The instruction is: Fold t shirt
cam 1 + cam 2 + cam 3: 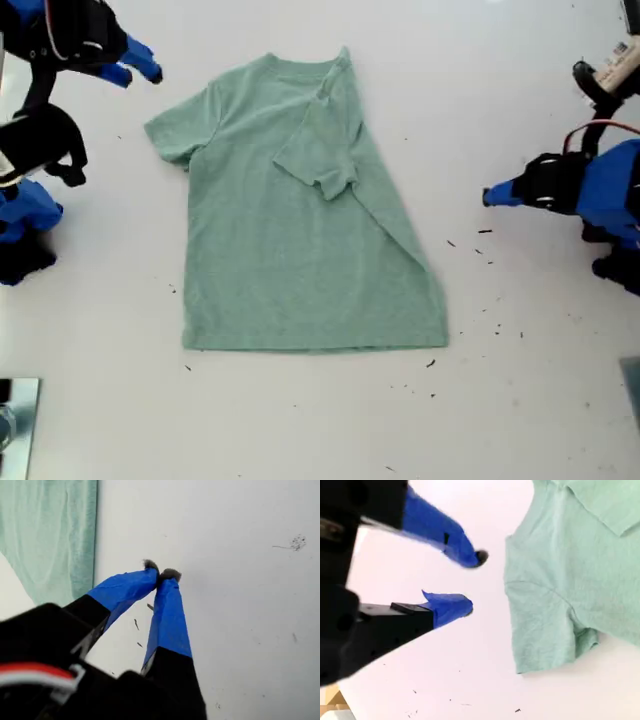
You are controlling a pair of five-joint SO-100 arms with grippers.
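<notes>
The pale sage-green t shirt (290,250) lies flat in the middle of the white table, neck toward the far edge. Its sleeve and side on the exterior view's right are folded inward over the chest. My first gripper (490,197) is on the exterior view's right, apart from the shirt's folded edge. It is shut with nothing between its blue fingertips (161,573), and the t shirt (55,535) shows beyond them. My second gripper (143,74) hovers at the exterior view's upper left. It is open (474,581), a short way from the t shirt's spread sleeve (550,630).
Small dark specks (480,245) dot the table between the shirt and my first gripper. A shiny metal object (15,415) sits at the exterior view's lower left corner. Cables and a white part (610,75) stand at its upper right.
</notes>
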